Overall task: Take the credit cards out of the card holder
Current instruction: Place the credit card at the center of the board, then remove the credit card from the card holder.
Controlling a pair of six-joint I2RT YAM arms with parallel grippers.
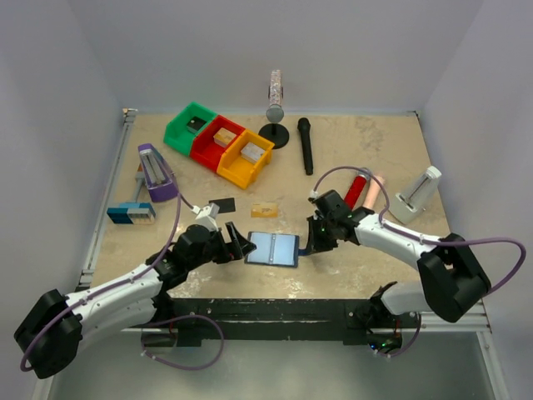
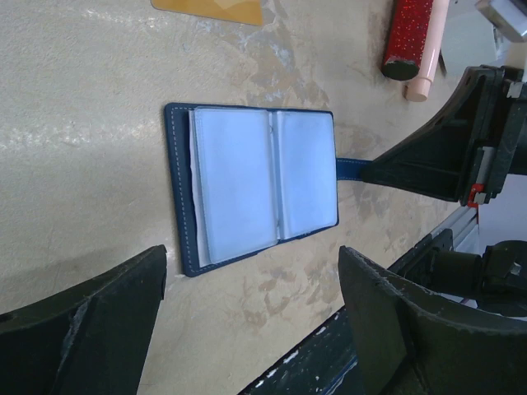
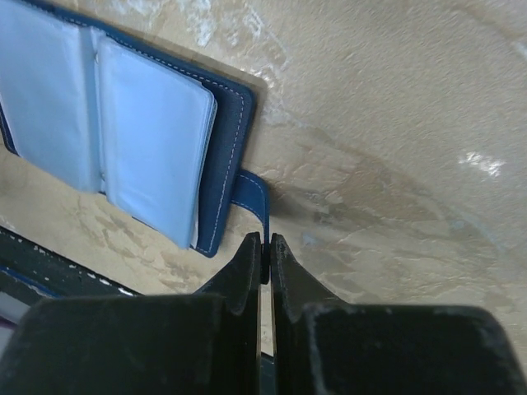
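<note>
The card holder [image 1: 273, 248] lies open and flat on the table, its pale blue pockets facing up. It also shows in the left wrist view [image 2: 247, 181] and in the right wrist view [image 3: 123, 123]. My right gripper [image 1: 310, 244] is shut on the card holder's snap tab [image 3: 251, 193], jaws pinched together [image 3: 265, 247]. My left gripper [image 1: 241, 247] is open and empty just left of the card holder, its fingers spread wide [image 2: 254, 280]. A black card [image 1: 222, 204] and a tan-gold card [image 1: 264, 210] lie on the table behind it. The silvery grey card is not in view.
Green [image 1: 190, 127], red [image 1: 218, 142] and yellow [image 1: 246, 158] bins stand at the back left. A purple block [image 1: 156, 172] and a blue-and-grey block [image 1: 131, 213] lie left. A black microphone [image 1: 306, 146], a red tube [image 1: 356, 190] and a white stand [image 1: 416, 193] lie right.
</note>
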